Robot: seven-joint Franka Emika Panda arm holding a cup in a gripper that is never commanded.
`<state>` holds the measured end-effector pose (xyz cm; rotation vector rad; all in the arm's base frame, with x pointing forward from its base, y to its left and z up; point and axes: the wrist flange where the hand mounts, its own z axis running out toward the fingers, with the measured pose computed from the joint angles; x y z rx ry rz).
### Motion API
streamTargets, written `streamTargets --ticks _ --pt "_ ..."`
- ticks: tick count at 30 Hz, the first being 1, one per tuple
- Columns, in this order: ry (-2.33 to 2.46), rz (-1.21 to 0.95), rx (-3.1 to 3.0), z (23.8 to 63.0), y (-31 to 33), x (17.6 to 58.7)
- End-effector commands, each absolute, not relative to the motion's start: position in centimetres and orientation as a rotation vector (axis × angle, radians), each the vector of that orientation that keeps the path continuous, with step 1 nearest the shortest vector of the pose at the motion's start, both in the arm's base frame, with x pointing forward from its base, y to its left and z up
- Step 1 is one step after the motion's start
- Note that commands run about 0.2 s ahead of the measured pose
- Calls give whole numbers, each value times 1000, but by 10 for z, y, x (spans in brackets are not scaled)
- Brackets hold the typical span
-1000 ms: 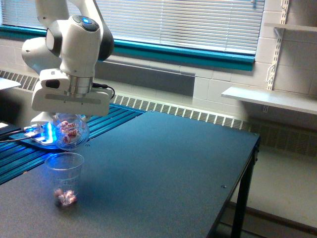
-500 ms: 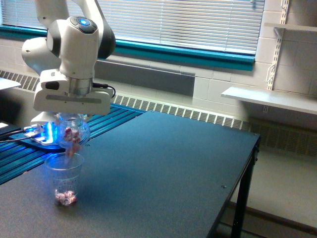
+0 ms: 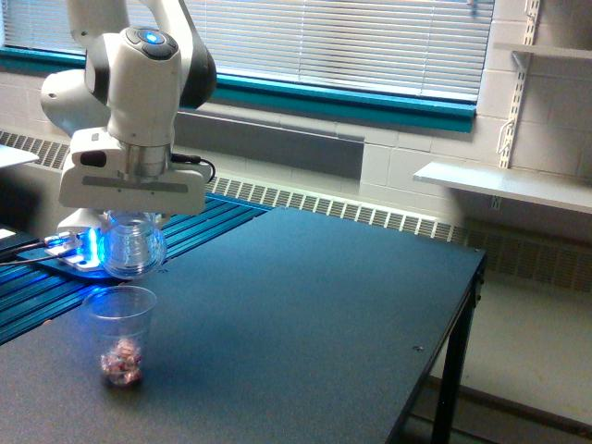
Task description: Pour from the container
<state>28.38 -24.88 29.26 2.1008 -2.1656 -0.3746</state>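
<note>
Gripper (image 3: 132,219) clamped on wide, rounded clear plastic beaker (image 3: 132,248), tipped over, directly above smaller tapered clear cup (image 3: 120,335) holding pink-and-white pieces (image 3: 121,360).

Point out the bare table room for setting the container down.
Free: the dark table from the small cup across to its far and right edges in the exterior view. Crowded: the left, where the gripper holds the container above that cup.
</note>
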Motion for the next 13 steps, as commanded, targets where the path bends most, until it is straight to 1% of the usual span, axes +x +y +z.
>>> streamTargets --ticks 1,13 --pt "-2148 -386 2109 289 -247 286" --pt "-2131 -363 2115 284 -245 286"
